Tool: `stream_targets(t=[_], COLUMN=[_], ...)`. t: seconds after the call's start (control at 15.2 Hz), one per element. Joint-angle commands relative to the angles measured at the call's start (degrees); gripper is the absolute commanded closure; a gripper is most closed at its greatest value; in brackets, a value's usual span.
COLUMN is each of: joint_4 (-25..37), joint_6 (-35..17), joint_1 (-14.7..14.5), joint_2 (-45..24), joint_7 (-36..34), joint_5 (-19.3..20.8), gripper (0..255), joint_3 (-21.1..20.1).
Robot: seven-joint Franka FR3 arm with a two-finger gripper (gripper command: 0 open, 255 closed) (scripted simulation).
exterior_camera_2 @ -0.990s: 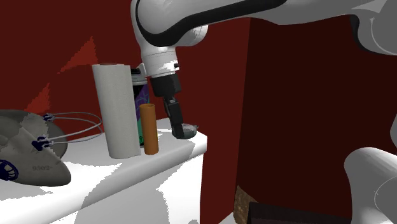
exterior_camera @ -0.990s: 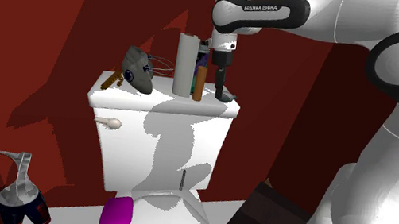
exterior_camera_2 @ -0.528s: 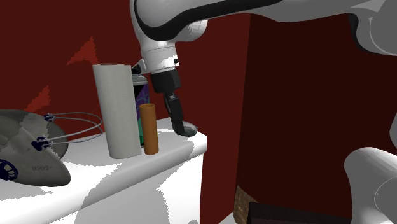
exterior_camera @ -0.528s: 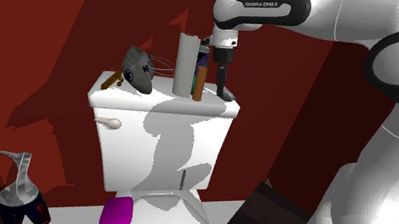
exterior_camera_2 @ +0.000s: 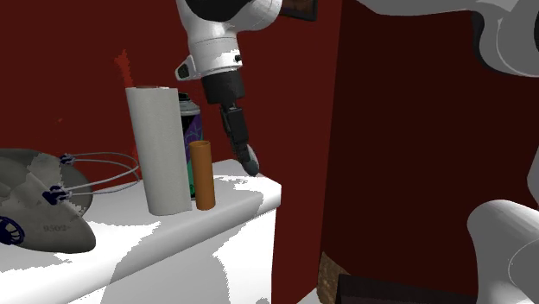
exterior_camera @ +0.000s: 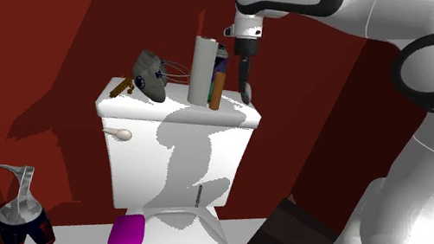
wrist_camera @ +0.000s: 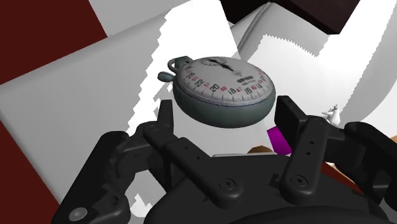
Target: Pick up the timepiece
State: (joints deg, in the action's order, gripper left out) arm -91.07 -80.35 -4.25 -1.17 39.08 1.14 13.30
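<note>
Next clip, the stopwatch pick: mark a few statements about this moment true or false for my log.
The pincer is shut on the stopwatch. True.
The orange cylinder lies on its side. False: it stands upright beside the white roll.
The grey mask rests on the tank lid. True.
The stopwatch has a black dial. False: the dial is pale, with dark numerals.

The white Franka arm with dark joints (exterior_camera: pixel 423 198) arches up from the shoulder view's lower right and over to the left, wrist turned down, its all-black jaws hanging tilted, both fingers (wrist_camera: pixel 167 121) clasping a round grey white-faced stopwatch (wrist_camera: pixel 222 89).
</note>
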Motion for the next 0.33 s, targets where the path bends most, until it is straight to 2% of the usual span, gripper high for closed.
stream_targets(t=[0.0, 0.26], joint_4=[2.18, 4.49], joint_6=[1.81, 3.62], joint_1=[-0.01, 0.04], joint_2=[-0.4, -0.91], joint_7=[0.03, 0.15], joint_5=[-0.08, -0.17], gripper=[255, 255], joint_3=[-0.01, 0.03])
